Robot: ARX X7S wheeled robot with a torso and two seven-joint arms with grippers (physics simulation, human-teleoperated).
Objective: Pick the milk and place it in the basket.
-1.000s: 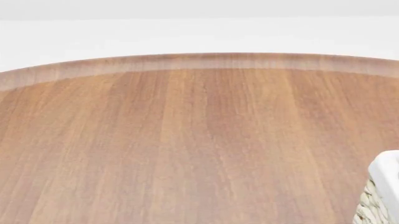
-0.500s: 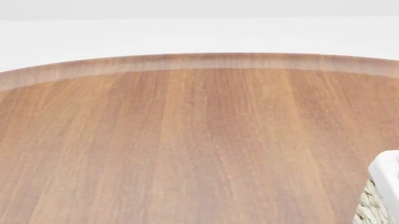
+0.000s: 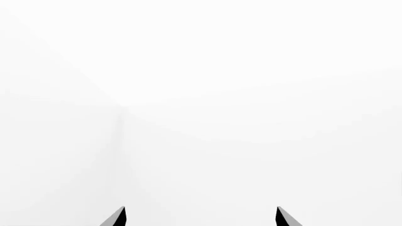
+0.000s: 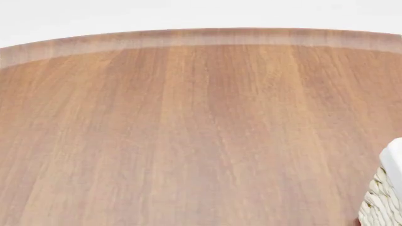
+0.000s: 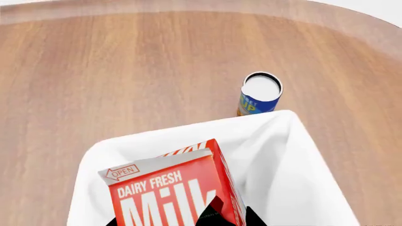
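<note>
Wood-grain tabletop (image 4: pixel 188 132) fills the head view, curved far edge up top. Left gripper (image 3: pixel 199 217) seen only in its wrist view: two dark fingertips (image 3: pixel 116 218) set apart with nothing between them, jaws spread, facing blank white. Basket (image 4: pixel 383 197) shows only as a woven corner with white liner at the table's right side in the head view. Right wrist view: basket's white liner (image 5: pixel 285 155) opens below the camera, milk (image 5: pixel 172 190) carton, red with white "DAIRY FRESH Milk" lettering, sits over the liner. Right gripper (image 5: pixel 217 214) dark fingertips lie against the carton's lower part; looks clamped on the milk, though contact is partly cropped. Blue-and-yellow can (image 5: pixel 259 94) stands upright on the tabletop just beyond the basket's far rim.
</note>
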